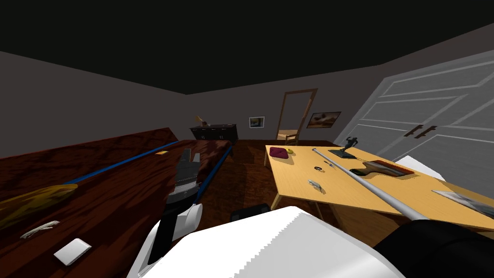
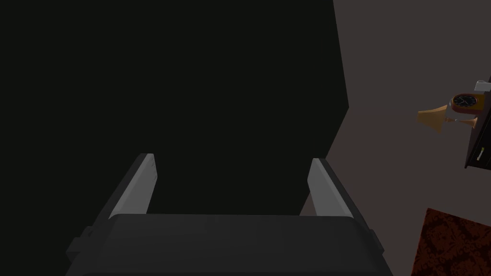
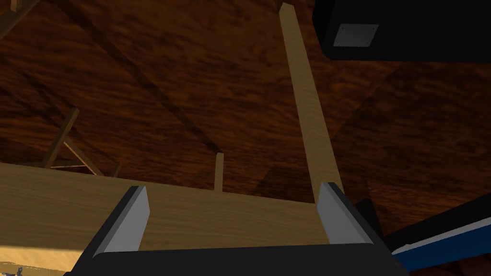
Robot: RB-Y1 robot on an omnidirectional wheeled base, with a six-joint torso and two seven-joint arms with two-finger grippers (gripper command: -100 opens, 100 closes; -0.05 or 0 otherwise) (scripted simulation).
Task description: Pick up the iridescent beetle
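Light wooden table.
A grey pole, a brush, a red pad and a small greyish object (kind unclear) are laid on it.

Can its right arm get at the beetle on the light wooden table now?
Probably not yet. The open right gripper points at the table's side and the floor beneath, below the top where the beetle lies uncovered near the grey pole. It would need raising.

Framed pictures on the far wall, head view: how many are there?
2. The small picture hangs left of the open doorway; the wide picture hangs right of it. Others may be hidden on walls outside the view.
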